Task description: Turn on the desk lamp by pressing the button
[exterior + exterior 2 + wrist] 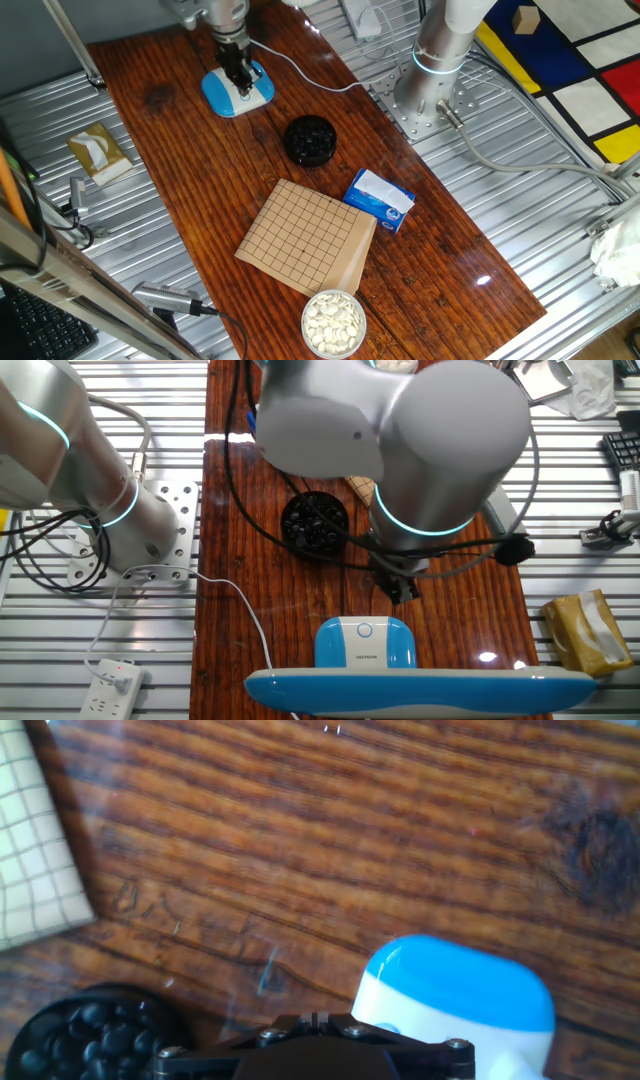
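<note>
The claw (240, 78) hangs just beside the desk lamp (237, 91) at the far end of the wooden desk (200, 190); whether its fingers are apart, I cannot tell. The button (365, 629) shows on the lamp's light-blue base.

From where I sit, the gripper (240, 78) hangs just beside the desk lamp (238, 92), which stands at the far end of the wooden table (200, 190). Just beside the lamp on the near side sits the black bowl of dark stones (309, 140), the closest obstacle. The thin white cord (305, 68) trails off the lamp toward the arm's base (425, 100), crossing that side of the table. Between the lamp and the table's other long edge I see bare wood. Farther along lie the grid board (305, 237), the blue box (380, 199) and the bowl of white stones (333, 322), all well apart from the lamp.
</note>
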